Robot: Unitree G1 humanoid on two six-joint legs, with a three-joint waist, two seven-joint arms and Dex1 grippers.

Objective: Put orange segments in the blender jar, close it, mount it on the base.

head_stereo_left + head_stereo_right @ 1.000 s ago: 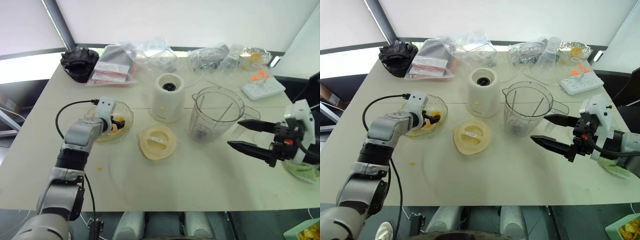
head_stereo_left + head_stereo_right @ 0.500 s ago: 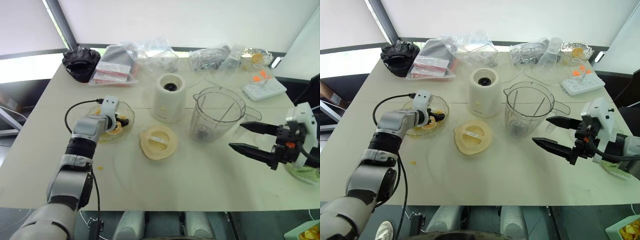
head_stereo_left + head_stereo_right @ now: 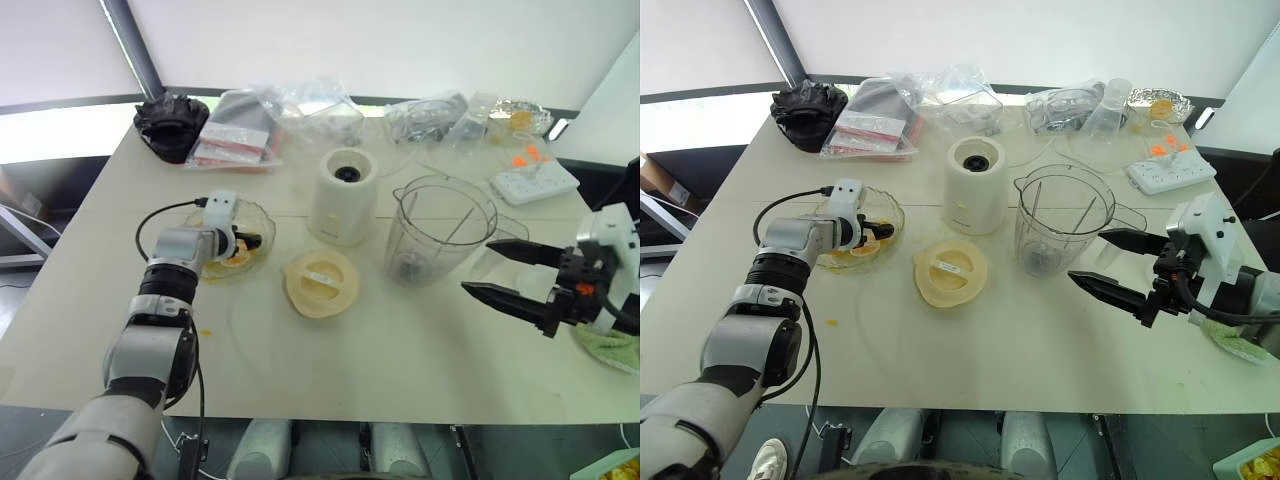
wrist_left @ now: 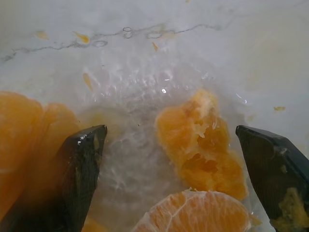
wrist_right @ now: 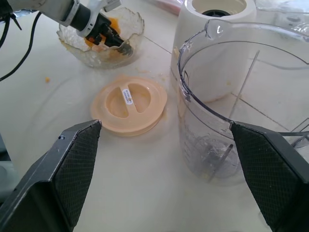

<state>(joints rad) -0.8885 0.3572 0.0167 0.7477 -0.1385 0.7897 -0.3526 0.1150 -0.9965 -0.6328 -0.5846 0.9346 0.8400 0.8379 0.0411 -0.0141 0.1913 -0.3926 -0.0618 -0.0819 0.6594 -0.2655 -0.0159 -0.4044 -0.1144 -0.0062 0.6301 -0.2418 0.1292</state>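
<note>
- Both black fingers point(image 4: 79, 179) of the left gripper point(image 3: 250, 243) are spread wide inside the shallow clear glass bowl point(image 3: 262, 222), around glossy orange segments point(image 4: 200, 145); nothing is gripped.
- Right gripper point(image 3: 508, 276) is held wide open and empty, beside the tall clear plastic blender jar point(image 3: 440, 228).
- Squat white cylindrical base point(image 3: 343, 196) is seen between bowl and jar.

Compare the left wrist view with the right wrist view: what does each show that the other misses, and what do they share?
Left wrist alone: close detail of the orange segments between the open left gripper's fingers. Right wrist alone: the cream lid on the table, the empty blender jar off the base, and the open right gripper. Shared: the glass bowl with the left gripper in it.
</note>
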